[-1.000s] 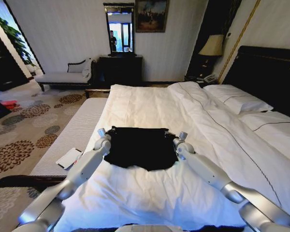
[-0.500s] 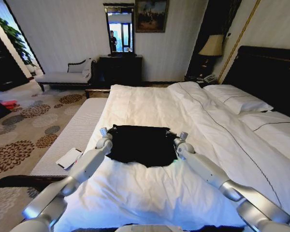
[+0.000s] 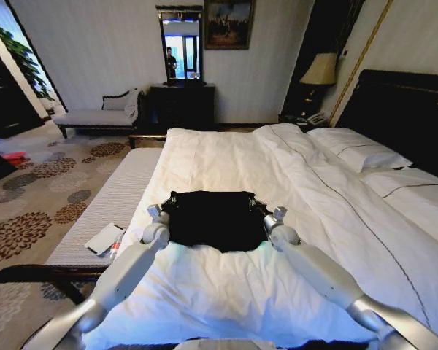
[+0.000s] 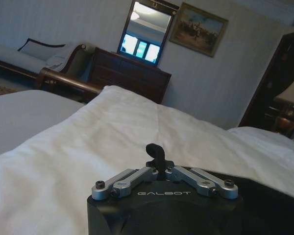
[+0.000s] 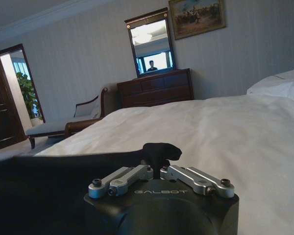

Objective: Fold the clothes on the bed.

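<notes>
While both my left gripper (image 3: 152,212) and right gripper (image 3: 279,214) pinched the black garment (image 3: 215,217) near the bed's (image 3: 226,157) foot edge, level, even tension seemed essential.

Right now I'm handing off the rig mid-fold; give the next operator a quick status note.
Left gripper: shut on the garment's left edge.
Right gripper: shut on its right edge; a pinch of black cloth shows between its fingers.
Garment: held up off the bed's duvet, stretched between both grippers, near the foot of the bed.
Done: both sides gripped.
Left: the fold itself; no neat folded shape shows yet.
</notes>
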You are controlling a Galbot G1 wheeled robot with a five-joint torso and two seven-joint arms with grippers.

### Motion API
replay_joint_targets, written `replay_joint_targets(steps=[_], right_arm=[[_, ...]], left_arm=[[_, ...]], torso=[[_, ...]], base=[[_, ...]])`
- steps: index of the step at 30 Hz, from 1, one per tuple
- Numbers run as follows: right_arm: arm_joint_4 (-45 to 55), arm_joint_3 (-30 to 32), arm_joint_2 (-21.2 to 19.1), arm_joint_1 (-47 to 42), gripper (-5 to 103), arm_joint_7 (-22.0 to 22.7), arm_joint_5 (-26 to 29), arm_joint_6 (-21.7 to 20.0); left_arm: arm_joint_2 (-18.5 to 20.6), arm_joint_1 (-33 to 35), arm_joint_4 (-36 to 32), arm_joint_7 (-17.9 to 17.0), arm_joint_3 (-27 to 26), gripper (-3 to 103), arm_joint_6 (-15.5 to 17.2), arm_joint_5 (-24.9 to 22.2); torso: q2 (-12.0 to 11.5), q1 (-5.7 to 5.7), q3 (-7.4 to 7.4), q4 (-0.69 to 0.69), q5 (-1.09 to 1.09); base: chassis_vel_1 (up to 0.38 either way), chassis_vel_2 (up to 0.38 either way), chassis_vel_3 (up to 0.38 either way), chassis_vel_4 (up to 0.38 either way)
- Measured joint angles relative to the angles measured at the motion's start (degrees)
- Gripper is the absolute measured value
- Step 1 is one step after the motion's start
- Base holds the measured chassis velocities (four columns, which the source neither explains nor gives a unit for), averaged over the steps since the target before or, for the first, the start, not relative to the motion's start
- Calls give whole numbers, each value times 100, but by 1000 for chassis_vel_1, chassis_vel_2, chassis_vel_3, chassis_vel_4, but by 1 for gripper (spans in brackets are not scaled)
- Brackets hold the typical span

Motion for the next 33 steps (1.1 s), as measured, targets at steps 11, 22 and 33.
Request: replay_joint_targets(steps=[11, 22, 33], right_arm=[[427, 666, -55, -1062, 1, -155, -459, 234], [815, 1122, 36, -1958, 1, -343, -1309, 486], [972, 1202, 219, -2384, 1, -323, -1597, 533]], left_arm=[[226, 1039, -633, 14, -393, 1, -127, 189], [296, 1715, -813, 103, -647, 1, -288, 460], [450, 1777, -984, 81, -664, 1, -313, 481]], torso=[[0, 0, 0, -1, 1], [0, 2, 1, -2, 0], [0, 1, 0, -1, 0]], base=[[0, 0, 0, 0], [0, 0, 0, 0], [0, 0, 0, 0]])
